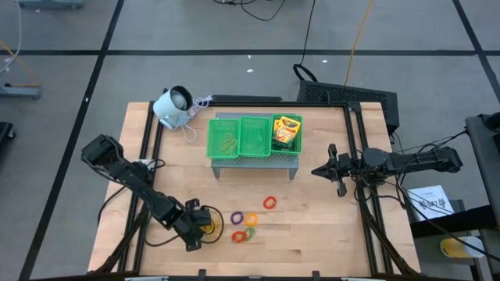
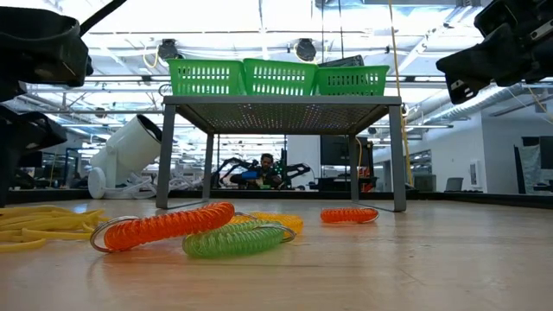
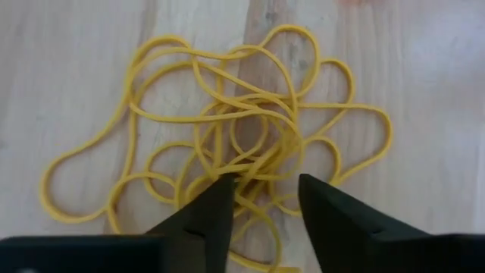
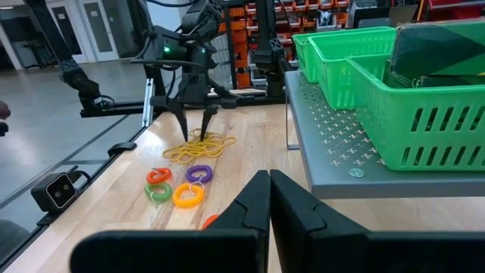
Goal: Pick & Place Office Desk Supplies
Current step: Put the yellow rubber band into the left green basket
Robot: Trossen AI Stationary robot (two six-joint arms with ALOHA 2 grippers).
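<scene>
The left gripper point(image 1: 195, 231) hangs low over the table point(image 1: 328, 218) at about 7 o'clock from its centre, right above the bands point(image 3: 227, 144), a loose yellow tangle lying flat on the wood. Its jaws are spread, one finger point(image 3: 203, 216) at the tangle's middle and the other just beside it, with strands showing between them; nothing is pinched. Just at 3 o'clock of the bands lie the rings: purple point(image 1: 237, 218), yellow-orange point(image 1: 251, 219), orange point(image 1: 238, 236) and green point(image 1: 251, 232) close together, and a red-orange ring point(image 1: 269, 203) a little apart at 1 o'clock from that group. The tray point(image 1: 254, 136) sits on a grey stand point(image 1: 258, 162) near 12 o'clock; its rightmost bin holds the crayon boxes point(image 1: 287, 133), and its leftmost bin holds a few pale bands point(image 1: 227, 143). The right gripper point(image 1: 328, 168) waits at 3 o'clock, beside the stand and above the table, its jaws pressed together. A white device point(image 1: 173, 105) lies at 11 o'clock.
</scene>
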